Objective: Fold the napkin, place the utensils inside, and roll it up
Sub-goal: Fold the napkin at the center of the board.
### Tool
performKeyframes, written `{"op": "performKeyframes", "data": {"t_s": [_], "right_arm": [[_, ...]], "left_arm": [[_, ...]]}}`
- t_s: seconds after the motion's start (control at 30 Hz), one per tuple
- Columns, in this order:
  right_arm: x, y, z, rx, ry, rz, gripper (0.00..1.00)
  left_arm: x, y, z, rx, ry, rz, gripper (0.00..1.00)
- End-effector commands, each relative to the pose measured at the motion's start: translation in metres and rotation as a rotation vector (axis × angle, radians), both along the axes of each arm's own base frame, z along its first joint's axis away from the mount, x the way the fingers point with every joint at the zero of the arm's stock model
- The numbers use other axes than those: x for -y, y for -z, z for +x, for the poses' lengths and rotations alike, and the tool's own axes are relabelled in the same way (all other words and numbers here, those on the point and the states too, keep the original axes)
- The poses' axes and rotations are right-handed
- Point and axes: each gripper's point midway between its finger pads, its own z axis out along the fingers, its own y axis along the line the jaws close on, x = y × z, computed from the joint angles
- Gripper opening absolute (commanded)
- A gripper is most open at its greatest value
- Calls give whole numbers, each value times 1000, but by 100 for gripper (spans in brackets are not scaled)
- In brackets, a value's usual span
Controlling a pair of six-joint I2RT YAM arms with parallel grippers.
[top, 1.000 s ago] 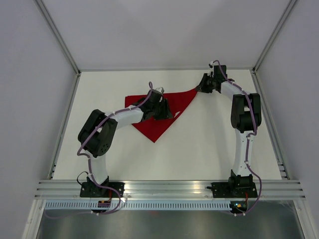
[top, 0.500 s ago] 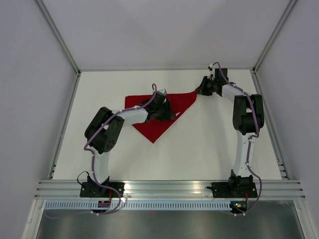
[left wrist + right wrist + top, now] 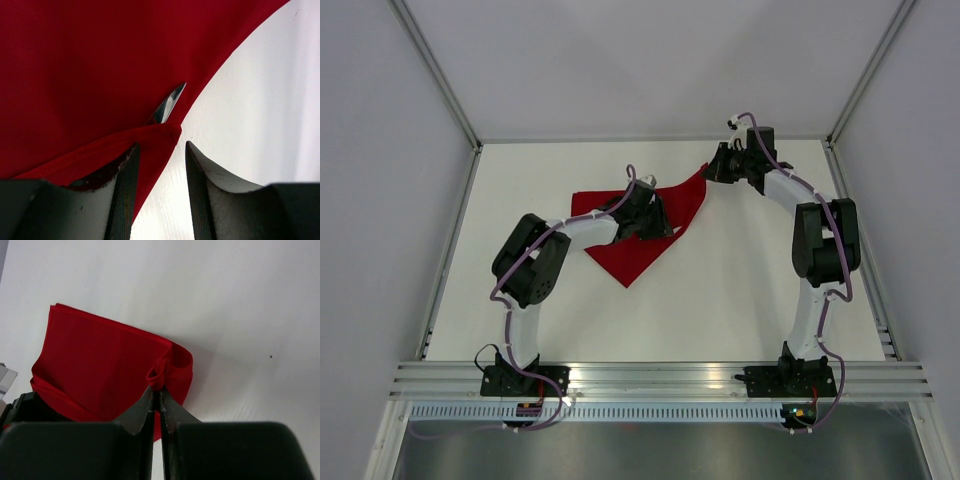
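The white counter [image 3: 740, 290] carries the bright red, thin square cloth napkin [image 3: 632, 255]. It lies left of centre toward the far side and appears doubled into a triangle. The long edge runs left to right along the far side, and the point faces the arm bases. The right fingers [image 3: 137, 417] are pressed together on the napkin's far-right corner, which bunches into a small loop between them. That corner is raised off the counter, and the rest of the cloth lies to the left of the grip. The left fingers [image 3: 212, 187] stand apart and hold nothing. They sit low at the napkin's right-hand sloping edge, one over cloth and the other over bare counter. Just ahead of them, a slim, pale, glossy utensil [image 3: 167, 106] shows only its pointed tip from under the fold, its long axis pointing away from the fingers. Judgement: the next move carries the held corner leftward over the cloth, so the right arm leads. The left arm is nearer the utensil. No brand, label or writing is readable.
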Motion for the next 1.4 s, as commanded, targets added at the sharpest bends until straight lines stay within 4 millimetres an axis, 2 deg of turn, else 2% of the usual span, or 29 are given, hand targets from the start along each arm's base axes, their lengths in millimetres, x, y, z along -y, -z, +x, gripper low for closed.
{"op": "performKeyframes", "data": {"t_s": [0.0,0.13,0.17,0.27,0.3,0.37,0.4,0.5,0.53,0.6,0.63,0.7,0.73,0.83,1.0,1.03,1.23,1.37], "right_arm": [[-17,-39,-9,120,-79,2,10],[-28,-42,-20,139,-122,-16,11],[-33,-40,-24,143,-142,-27,11],[-44,-40,-34,160,-177,-49,10],[-47,-44,-36,170,-183,-50,10],[-55,-47,-43,177,-206,-52,10],[-58,-48,-44,181,-213,-52,10],[-70,-52,-53,191,-246,-57,10],[-73,-50,-55,191,-255,-65,10],[-85,-55,-62,207,-283,-72,10],[-87,-55,-65,216,-294,-86,10],[-102,-57,-75,234,-332,-103,10],[-112,-54,-83,242,-364,-124,10],[-134,-50,-103,259,-440,-163,10],[-156,-36,-130,297,-540,-265,10],[-164,-30,-141,297,-571,-283,10],[-180,-9,-170,332,-681,-386,10],[-183,6,-183,328,-732,-425,10]], "left_arm": [[15,-17,12,41,-14,-49,47],[12,-39,14,85,-22,-66,47],[10,-55,15,112,-23,-79,47],[2,-76,14,153,-46,-82,47],[-4,-91,12,179,-68,-87,47],[-13,-105,8,197,-104,-96,45],[-26,-122,6,236,-151,-97,43],[-48,-141,-3,275,-225,-98,39],[-55,-164,-8,315,-242,-124,39],[-71,-171,-14,327,-281,-102,39],[-77,-189,-20,356,-293,-121,40],[-87,-194,-27,365,-307,-111,40],[-92,-205,-32,382,-313,-125,40],[-100,-210,-41,387,-320,-124,40],[-113,-215,-57,392,-322,-128,40],[-114,-215,-58,392,-322,-128,40],[-123,-208,-70,380,-329,-125,40],[-127,-203,-75,369,-336,-123,40]]}}
